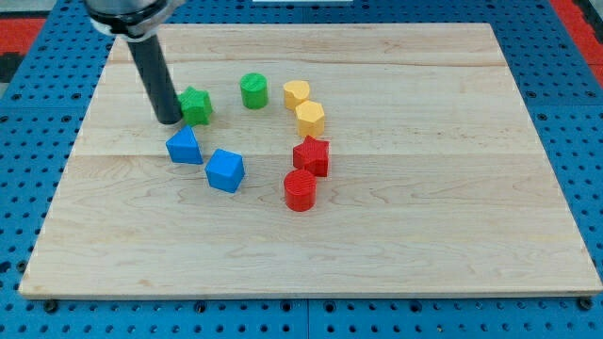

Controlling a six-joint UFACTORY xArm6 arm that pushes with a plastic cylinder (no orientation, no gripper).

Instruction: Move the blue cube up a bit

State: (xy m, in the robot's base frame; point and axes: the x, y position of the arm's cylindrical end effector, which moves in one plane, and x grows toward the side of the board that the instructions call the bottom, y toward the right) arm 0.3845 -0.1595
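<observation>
My tip [170,121] upper left of frame, apparently touching green star block [196,104], no jaws on rod so grip state cannot be told, blue cube [225,170] left of centre, blue wedge-like block [184,146] just beside its upper left

You have bright, even overhead light on the wooden board [396,235], only short soft shadows beneath the blocks, no glare, and sharp focus from edge to edge.

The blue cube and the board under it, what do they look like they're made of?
The blue cube looks like matte moulded plastic: uniform colour, no grain. The pale wooden board shows grain lines and plank seams, probably unvarnished or lightly finished wood.
</observation>
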